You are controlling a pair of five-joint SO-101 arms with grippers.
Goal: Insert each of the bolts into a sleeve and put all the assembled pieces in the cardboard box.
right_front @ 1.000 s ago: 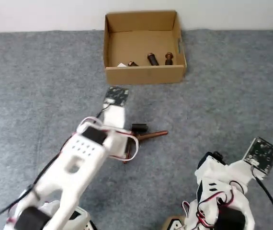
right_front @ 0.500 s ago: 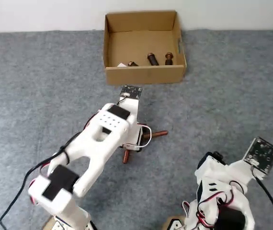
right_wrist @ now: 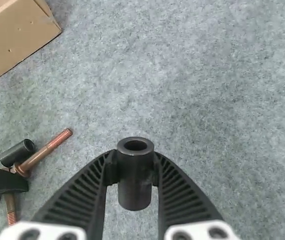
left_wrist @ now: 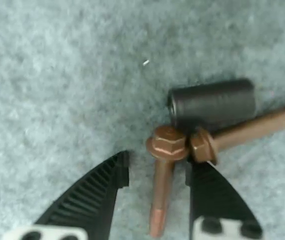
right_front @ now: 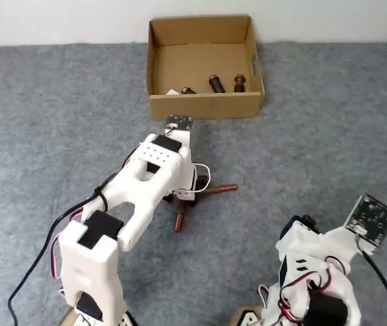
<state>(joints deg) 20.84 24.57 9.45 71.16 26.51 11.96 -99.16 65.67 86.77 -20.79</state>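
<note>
L gripper (left_wrist: 158, 165): fingers spread, straddling bolt (left_wrist: 161, 195) on mat (left_wrist: 57, 75). Its head touches 2nd bolt (left_wrist: 247, 131); loose sleeve (left_wrist: 212, 102) just beside. R gripper (right_wrist: 134, 164): pinching held sleeve (right_wrist: 134, 182). Rec.: close on shank only, clear of 2nd bolt's head, lift straight. Box (right_front: 204, 106) has pcs inside.

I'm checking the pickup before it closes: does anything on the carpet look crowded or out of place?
Yes. Two bolts lie heads touching against the loose sleeve. The open left gripper straddles the first bolt, one finger right beside the second bolt, so closing might nudge it.
</note>
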